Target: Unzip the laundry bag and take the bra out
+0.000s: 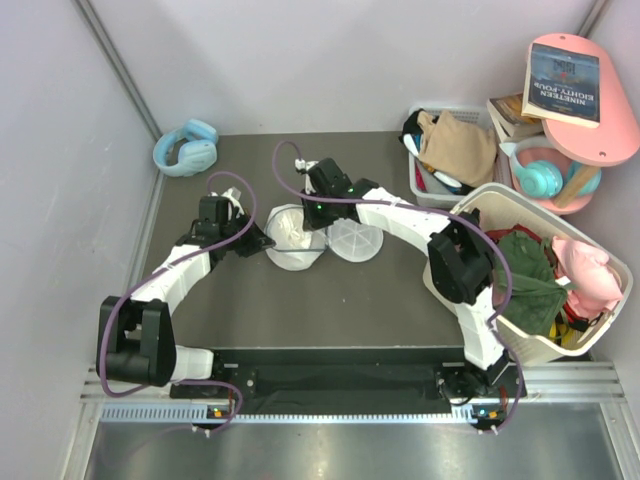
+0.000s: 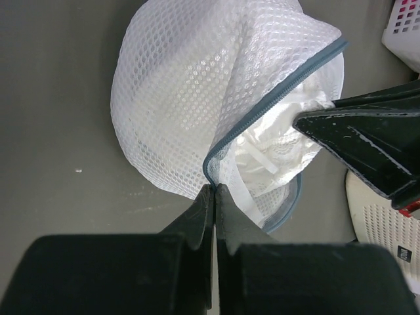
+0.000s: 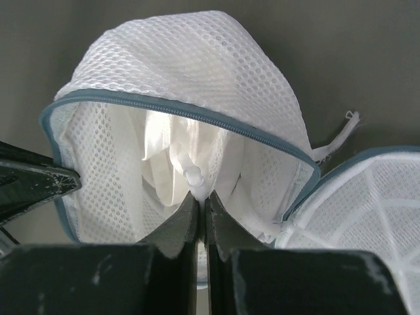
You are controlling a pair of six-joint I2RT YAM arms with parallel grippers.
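White honeycomb-mesh laundry bag (image 2: 177,98), grey-blue zip (image 2: 266,108); lacy off-white bra (image 2: 275,154); dark grey table (image 1: 370,300).

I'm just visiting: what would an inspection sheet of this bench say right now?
Surface: dark matte table.
Job's things: laundry bag unzipped and gaping open; bra inside it.
Clutter: blue headphones, grey crate with tan cloth, white basket of clothes.
Grippers: left gripper shut on the bag's rim; right gripper shut on the bra.
Cables: purple cables loop along both arms.
Surroundings: pale walls; pink shelf holding a book.
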